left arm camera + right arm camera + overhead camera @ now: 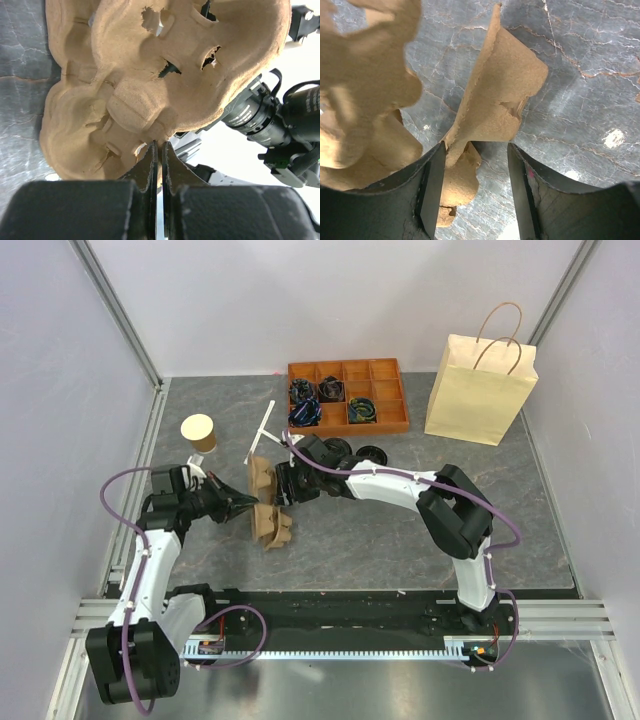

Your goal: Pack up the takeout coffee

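The tan moulded-pulp cup carrier (268,522) is held on edge at mid-left, above the table. My left gripper (250,505) is shut on its rim; the left wrist view shows the jaws pinching a thin pulp edge (125,90). My right gripper (281,486) is open, with a flap of the carrier (500,90) between its fingers, against the left finger (432,175). A brown paper cup (198,432) with a cream top and no black lid stands at far left. No cup with a black lid is clearly in view.
A tan paper bag (480,390) with handles stands at back right. An orange compartment tray (345,428) with dark bundles sits at back centre. A white stick (265,430) leans near the carrier. A black round shape (372,452) lies behind the right wrist.
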Action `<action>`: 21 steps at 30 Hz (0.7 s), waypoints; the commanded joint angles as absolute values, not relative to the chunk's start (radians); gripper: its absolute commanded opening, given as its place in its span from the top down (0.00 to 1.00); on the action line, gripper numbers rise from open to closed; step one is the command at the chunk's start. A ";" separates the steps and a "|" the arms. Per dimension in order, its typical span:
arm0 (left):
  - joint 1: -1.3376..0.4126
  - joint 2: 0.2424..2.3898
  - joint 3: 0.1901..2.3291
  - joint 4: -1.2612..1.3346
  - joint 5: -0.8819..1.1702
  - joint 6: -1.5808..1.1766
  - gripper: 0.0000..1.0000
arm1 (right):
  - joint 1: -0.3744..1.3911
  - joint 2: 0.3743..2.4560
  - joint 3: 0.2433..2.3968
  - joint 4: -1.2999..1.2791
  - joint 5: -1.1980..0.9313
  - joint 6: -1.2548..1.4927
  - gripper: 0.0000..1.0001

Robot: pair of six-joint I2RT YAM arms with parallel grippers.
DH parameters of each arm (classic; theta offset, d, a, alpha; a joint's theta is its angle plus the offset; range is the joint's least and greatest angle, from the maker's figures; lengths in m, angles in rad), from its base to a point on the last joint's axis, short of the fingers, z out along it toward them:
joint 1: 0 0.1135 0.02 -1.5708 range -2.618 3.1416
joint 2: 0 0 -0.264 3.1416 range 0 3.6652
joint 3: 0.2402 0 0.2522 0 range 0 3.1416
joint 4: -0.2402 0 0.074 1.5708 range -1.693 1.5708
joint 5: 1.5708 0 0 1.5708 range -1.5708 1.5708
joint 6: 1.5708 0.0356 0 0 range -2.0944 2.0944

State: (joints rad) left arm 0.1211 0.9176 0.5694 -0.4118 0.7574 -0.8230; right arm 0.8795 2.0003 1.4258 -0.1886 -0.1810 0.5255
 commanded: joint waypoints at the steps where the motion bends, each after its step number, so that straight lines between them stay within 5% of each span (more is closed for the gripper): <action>1: 0.124 0.913 0.670 -0.485 0.723 -0.689 0.98 | 0.864 1.997 1.442 -0.216 -0.202 0.511 0.37; 13: 0.124 0.991 0.974 -0.825 0.480 -0.224 0.98 | 0.793 1.942 1.457 -0.233 -0.345 0.509 0.21; 21: 0.133 1.114 1.171 -1.043 0.298 0.320 0.98 | 0.787 1.916 1.443 -0.278 -0.409 0.473 0.16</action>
State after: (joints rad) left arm 0.1230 1.0821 1.1168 -0.8879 0.4210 -0.0650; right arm 0.7860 1.9892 1.4261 -0.2604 -0.3496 0.5068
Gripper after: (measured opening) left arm 0.043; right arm 0.827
